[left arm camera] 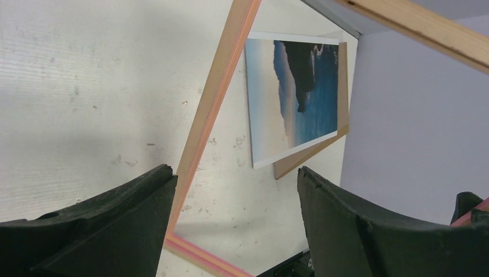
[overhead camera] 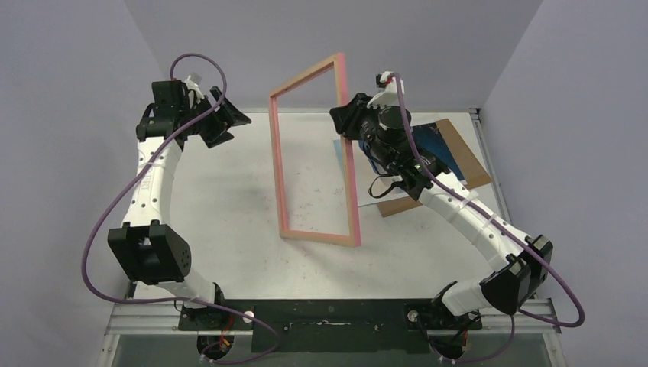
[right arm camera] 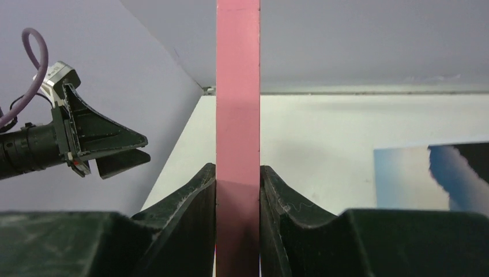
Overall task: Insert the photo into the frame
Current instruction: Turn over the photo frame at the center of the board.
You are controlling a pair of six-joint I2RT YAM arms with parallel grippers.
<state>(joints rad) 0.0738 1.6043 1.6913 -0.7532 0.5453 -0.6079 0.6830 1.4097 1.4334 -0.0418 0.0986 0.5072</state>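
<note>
I hold the frame (overhead camera: 277,170) on end with one tool; the photo (overhead camera: 445,145) lies flat to its right.

Nearest me, one short edge of the frame hangs clear of the desk (overhead camera: 229,200) and its long axis rises and leans toward the far wall, pink front to the right, tan back to the left. My right tool (right arm camera: 237,180) pinches only the right rail, so I think the frame may swing in that grip or slip and fall on the photo, which lies picture-up on the brown board (overhead camera: 468,157). Farthest left, my left tool (overhead camera: 221,119) is spread and carries nothing.
</note>
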